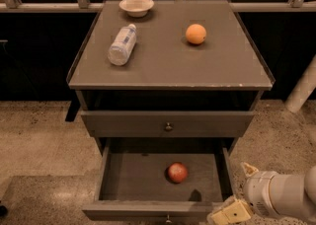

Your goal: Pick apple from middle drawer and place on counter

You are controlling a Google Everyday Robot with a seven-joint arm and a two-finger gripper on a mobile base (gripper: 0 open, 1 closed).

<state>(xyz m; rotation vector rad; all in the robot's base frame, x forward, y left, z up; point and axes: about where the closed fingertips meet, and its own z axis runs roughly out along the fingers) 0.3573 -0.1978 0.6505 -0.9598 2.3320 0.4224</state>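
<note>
Apple (pixel 177 172) alone in middle drawer (pixel 132 180); pincer (pixel 231 192) agape beside its right wall, almost wholly in view.

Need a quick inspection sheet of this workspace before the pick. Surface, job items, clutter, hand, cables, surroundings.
Surface: counter, flat grey top, front edge worn pale.
Job's things: apple lies on the floor of the open middle drawer, a little right of centre; not yet on the counter.
Clutter: bowl, bottle lying on its side and orange, all on the counter.
Hand: hand is low by the drawer's front right corner, outside the drawer, apart from the apple.
Cables: nothing seen.
Surroundings: speckled floor, rail behind the cabinet, pale post at right.
</note>
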